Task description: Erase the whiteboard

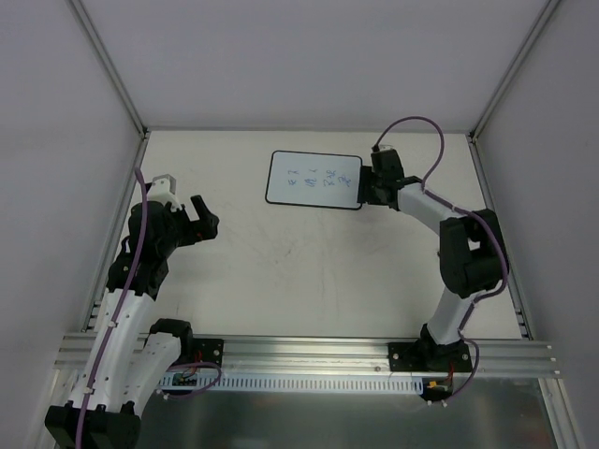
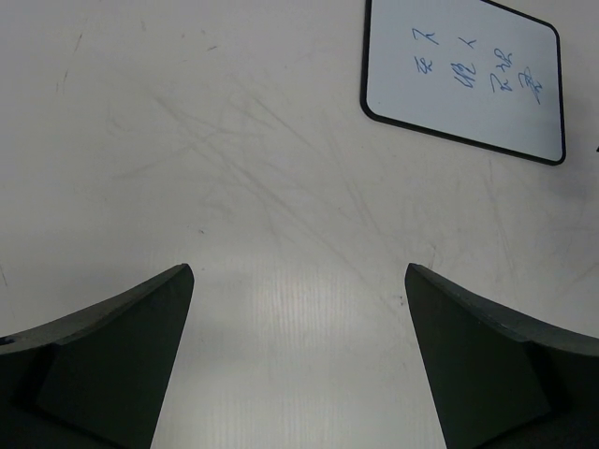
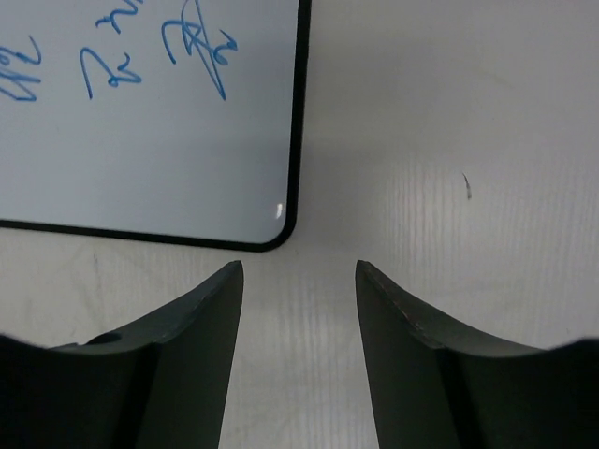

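**Whiteboard unwiped, right gripper at its edge**

Near: the left gripper [image 2: 299, 271] hangs over the left part of the table [image 1: 281, 290]. Its jaws are spread wide and grasp nothing. Its wrist view shows only scuffed tabletop between the fingers, with the whiteboard [image 1: 314, 180] well apart, ahead and to the right.

Mid: the right arm reaches across to the far side. The right gripper [image 3: 299, 267] sits low, just beside the board's right edge. Its jaws are parted to a middling gap with bare table between them, so they hold nothing. One rounded corner of the board lies just ahead of its fingertips and to their left. Whether a fingertip touches the border, I cannot tell.

Far: the board lies flat at the far centre of the table, long side across. Blue marks [image 1: 316, 182] run over most of its face, and no part looks rubbed out. Nothing to wipe with shows in any view.

Step, as I judge it: approach. Wiping is not yet begun, and the right arm is setting up at the board's edge, perhaps to steady or shift it.

Next move likely calls for:
- a small, careful advance so a finger meets the thin border without skating the board away
- something to rub with, brought onto the writing
- the left arm coming over, since it stands far off
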Action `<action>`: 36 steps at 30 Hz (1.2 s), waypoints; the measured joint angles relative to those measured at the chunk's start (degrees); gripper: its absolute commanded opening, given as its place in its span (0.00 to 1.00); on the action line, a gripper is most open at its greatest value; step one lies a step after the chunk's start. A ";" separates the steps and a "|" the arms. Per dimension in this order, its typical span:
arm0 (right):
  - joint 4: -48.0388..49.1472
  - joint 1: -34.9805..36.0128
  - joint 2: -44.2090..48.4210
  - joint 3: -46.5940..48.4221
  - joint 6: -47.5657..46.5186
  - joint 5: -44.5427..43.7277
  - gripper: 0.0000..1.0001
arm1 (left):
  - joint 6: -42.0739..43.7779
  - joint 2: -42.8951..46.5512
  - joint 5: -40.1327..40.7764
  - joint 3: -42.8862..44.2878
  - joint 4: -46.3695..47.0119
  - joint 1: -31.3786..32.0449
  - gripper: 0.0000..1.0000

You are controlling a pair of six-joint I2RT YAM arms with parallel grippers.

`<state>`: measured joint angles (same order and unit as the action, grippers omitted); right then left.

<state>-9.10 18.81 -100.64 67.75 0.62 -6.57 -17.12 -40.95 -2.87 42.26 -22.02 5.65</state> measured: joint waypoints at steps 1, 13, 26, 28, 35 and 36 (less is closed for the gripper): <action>0.39 0.37 -2.14 1.44 0.68 -0.72 0.53 | 0.00 0.04 0.00 0.00 0.15 0.00 0.99; 0.33 2.71 -12.15 7.34 6.25 -7.21 0.38 | 0.00 0.74 0.00 -0.11 0.35 0.00 0.99; -2.40 3.50 -14.16 9.11 10.67 -8.61 0.18 | -0.02 2.01 0.11 -0.96 0.35 0.00 0.99; -2.40 3.58 -14.14 8.96 11.50 -8.68 0.17 | -0.02 2.56 0.15 -0.96 0.35 0.00 0.99; -1.51 6.19 -8.83 1.40 16.00 -8.81 0.15 | -0.02 4.31 0.42 -1.57 0.39 0.00 0.99; -1.95 7.17 -7.54 -0.04 16.70 -8.74 0.15 | -0.02 4.50 0.44 -1.73 0.37 0.00 0.99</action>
<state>-11.05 25.98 -108.18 67.70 17.32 -15.31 -17.15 -36.45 -2.44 40.53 -21.65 5.65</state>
